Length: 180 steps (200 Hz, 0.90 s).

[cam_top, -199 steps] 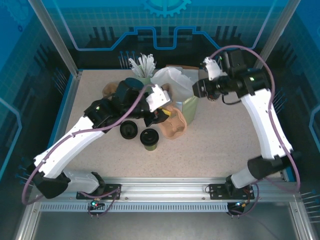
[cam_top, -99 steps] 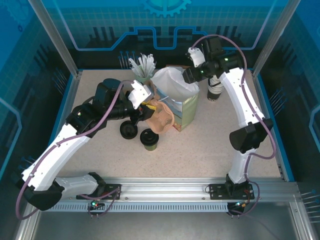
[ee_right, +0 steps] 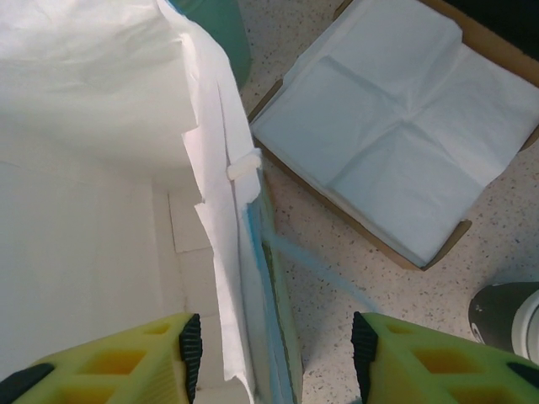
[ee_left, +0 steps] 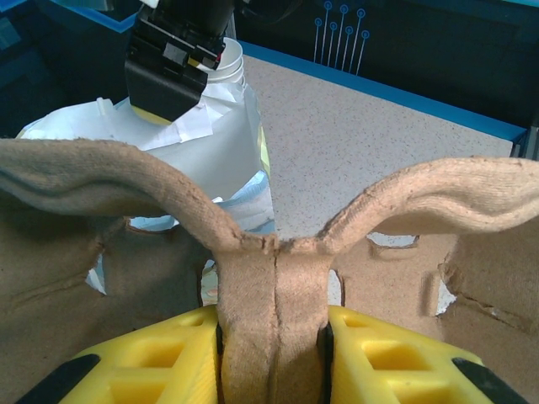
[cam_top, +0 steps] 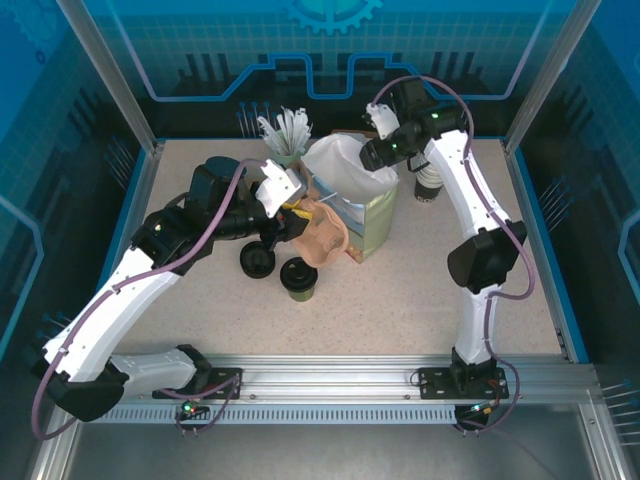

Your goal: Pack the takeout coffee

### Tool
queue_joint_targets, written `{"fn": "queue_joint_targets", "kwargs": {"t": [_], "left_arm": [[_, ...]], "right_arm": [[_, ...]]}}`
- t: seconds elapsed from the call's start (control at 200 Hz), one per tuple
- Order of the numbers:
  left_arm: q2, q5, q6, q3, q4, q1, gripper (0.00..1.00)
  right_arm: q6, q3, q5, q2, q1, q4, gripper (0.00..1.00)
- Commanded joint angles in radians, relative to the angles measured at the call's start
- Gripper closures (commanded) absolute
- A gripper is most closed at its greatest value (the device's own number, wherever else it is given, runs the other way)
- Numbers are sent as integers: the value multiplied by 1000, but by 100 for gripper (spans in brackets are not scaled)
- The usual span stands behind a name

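Note:
The takeout coffee (cam_top: 298, 276), a small olive-brown cup with a black lid, stands on the table in front of the bag. My left gripper (cam_top: 292, 214) (ee_left: 274, 337) is shut on the middle ridge of a tan pulp cup carrier (cam_top: 325, 236) (ee_left: 274, 278), held tilted up against the bag's left side. The paper bag (cam_top: 358, 190) (ee_left: 206, 147) (ee_right: 101, 168), white inside and green outside, stands open. My right gripper (cam_top: 378, 156) (ee_right: 274, 345) is open over the bag's back rim. One finger is inside the bag wall (ee_right: 244, 278) and one outside, neither touching it.
A loose flat black lid (cam_top: 258, 261) lies left of the coffee. A stack of lidless cups (cam_top: 428, 184) (ee_right: 505, 316) stands right of the bag. A box of napkins (ee_right: 396, 143) sits behind the bag. A cup of white stirrers (cam_top: 287, 131) is at the back.
The left gripper pulled back slightly left with the carrier. The right arm swung from the bag's right side to above its back rim.

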Motion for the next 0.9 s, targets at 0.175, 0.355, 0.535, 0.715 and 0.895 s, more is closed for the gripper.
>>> {"fn": "queue_joint_targets", "kwargs": {"t": [0.175, 0.355, 0.535, 0.715, 0.895], "left_arm": [[-1, 33, -21, 31, -1, 8, 67], [0, 44, -39, 39, 6, 9, 67], [0, 78, -74, 48, 27, 9, 67], [5, 94, -97, 60, 44, 8, 67], [9, 122, -129, 59, 67, 9, 67]], "right_arm": [[-21, 46, -44, 12, -9, -51, 77], [-22, 13, -47, -69, -8, -66, 100], [-15, -119, -32, -220, 1, -54, 100], [2, -225, 6, -366, 19, -67, 100], [29, -390, 62, -531, 43, -50, 100]]}}
